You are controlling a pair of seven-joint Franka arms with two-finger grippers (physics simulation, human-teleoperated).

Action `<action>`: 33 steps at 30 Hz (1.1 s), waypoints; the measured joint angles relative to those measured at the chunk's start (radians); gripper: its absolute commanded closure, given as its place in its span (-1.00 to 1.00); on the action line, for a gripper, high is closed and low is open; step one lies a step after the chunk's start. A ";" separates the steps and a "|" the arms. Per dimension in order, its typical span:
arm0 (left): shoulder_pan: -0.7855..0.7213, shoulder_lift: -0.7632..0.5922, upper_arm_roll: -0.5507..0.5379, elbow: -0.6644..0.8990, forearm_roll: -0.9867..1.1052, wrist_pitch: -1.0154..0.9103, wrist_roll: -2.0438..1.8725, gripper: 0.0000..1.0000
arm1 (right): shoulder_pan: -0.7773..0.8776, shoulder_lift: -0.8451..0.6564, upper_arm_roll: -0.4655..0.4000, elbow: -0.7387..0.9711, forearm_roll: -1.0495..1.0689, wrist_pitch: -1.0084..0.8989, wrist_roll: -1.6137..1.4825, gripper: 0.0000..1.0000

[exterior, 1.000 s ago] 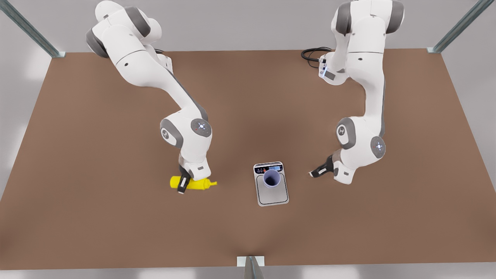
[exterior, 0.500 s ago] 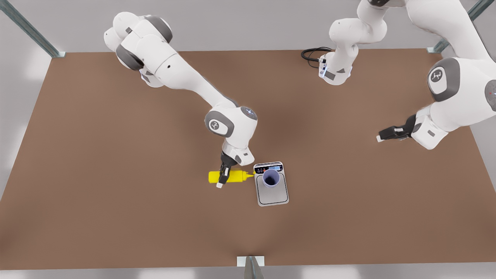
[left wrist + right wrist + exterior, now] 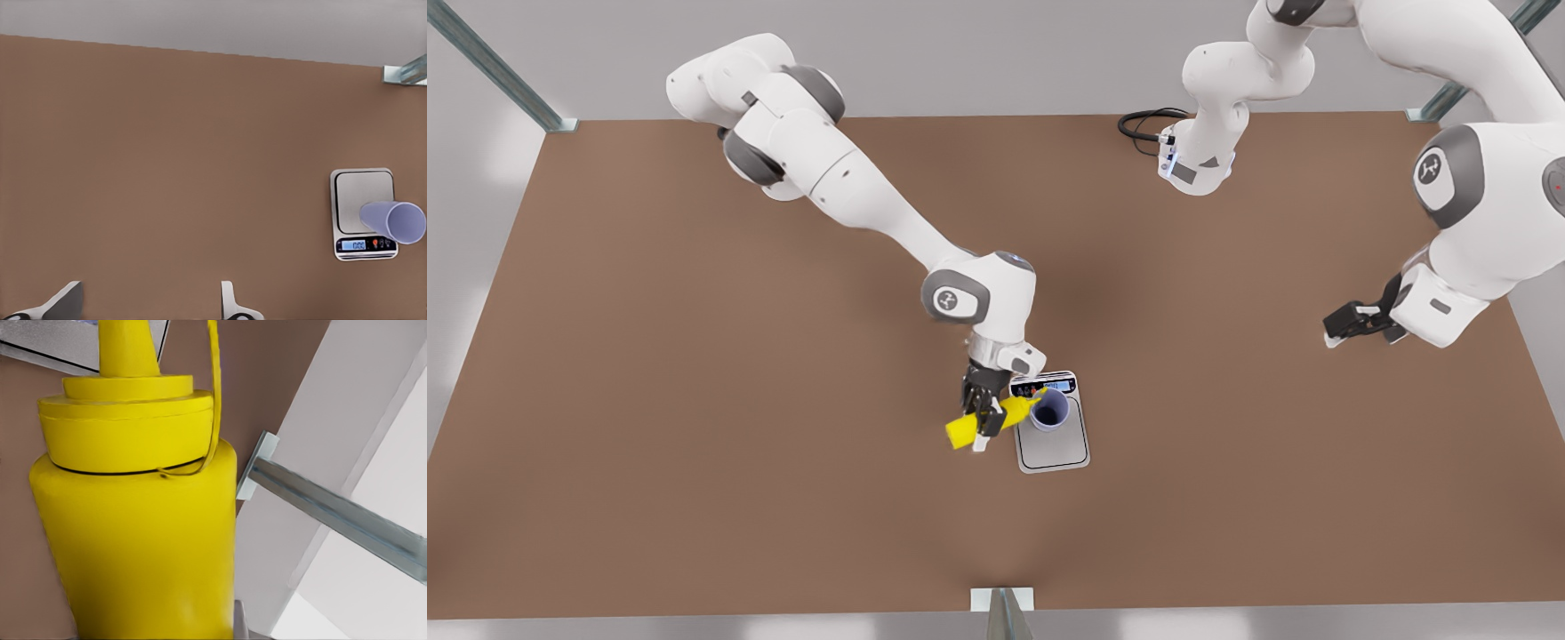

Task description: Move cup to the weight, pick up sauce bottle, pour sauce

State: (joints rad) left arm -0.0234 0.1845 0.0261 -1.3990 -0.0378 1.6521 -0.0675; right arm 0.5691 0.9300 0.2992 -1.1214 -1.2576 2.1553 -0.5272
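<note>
Brown desk (image 3: 694,444): the weight (image 3: 1054,444) lies near centre, the cup (image 3: 1049,409) upright on its plate. The right end effector (image 3: 984,418) clamps the sauce bottle (image 3: 969,428), tilted, nozzle at the cup's rim. The left end effector (image 3: 1352,324) waits well apart, fingers spread.

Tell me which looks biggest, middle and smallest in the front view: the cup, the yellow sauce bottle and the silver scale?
1. The weight looks biggest.
2. The sauce bottle, held by the right gripper.
3. The cup.
The bottle is lifted nearer the camera and partly hidden by fingers, so bottle versus cup is unsure.
</note>
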 measured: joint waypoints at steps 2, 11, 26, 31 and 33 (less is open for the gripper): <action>-0.003 -0.002 0.000 0.000 0.001 0.000 0.000 -1.00 | 0.006 0.009 -0.009 -0.003 -0.030 0.000 -0.004 -0.12; -0.001 0.003 0.000 0.020 0.004 0.002 0.000 -1.00 | 0.014 0.026 -0.021 -0.009 -0.098 0.000 -0.013 -0.12; -0.001 0.004 0.000 0.045 0.009 0.002 0.000 -1.00 | 0.028 0.101 -0.022 0.112 -0.109 0.000 -0.007 -0.12; -0.001 0.004 0.000 0.046 0.010 0.002 0.000 -1.00 | 0.025 0.094 -0.019 0.109 -0.096 -0.001 -0.009 -0.12; -0.001 0.004 0.000 0.049 0.010 0.002 0.000 -1.00 | 0.016 0.081 -0.018 0.109 0.003 0.000 -0.010 -0.12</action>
State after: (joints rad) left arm -0.0245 0.1888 0.0261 -1.3499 -0.0278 1.6536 -0.0675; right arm 0.5853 1.0112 0.2808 -1.0125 -1.2549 2.1552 -0.5376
